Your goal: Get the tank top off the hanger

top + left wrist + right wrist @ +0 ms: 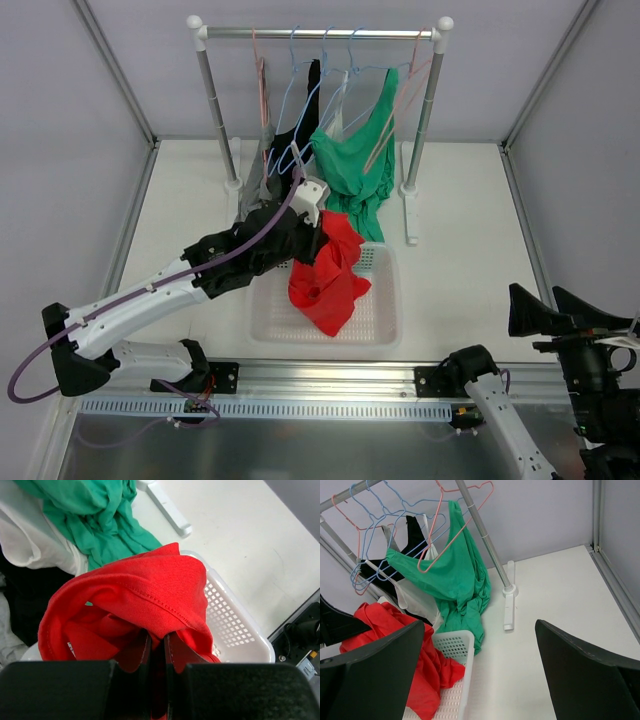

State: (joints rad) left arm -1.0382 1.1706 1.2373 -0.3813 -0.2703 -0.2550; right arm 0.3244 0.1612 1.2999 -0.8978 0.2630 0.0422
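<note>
Where the white table (470, 250) meets the pale grey walls (50, 130), slim metal posts (112, 62) rise from its far corners and frame the enclosure. A metal mounting rail (330, 377) runs along the table's near edge. At the far side stands a clothes rack (320, 33), a silver bar with white end caps, carried on two uprights that end in long white feet (509, 607) lying flat on the tabletop. Several garments hang crowded together from the bar. A green top (355, 165) droops lowest, with its hem gathered on the table beside the right foot, and black (300, 120), white and grey pieces hang to its left. The red tank top (325, 280) is away from the bar altogether. It dangles from the left gripper (157, 652), whose black fingers are pressed together on a bunched fold of the red cloth, seen close up in the left wrist view. The lower part of the top sags into a white perforated basket (383, 325) that sits on the table in front of the rack, and red cloth covers much of the basket's middle. The green top's hem is just beyond the basket's far rim. The right gripper (540, 300) hangs well apart at the near right corner, above bare table, with its jaws spread wide and nothing between them.
</note>
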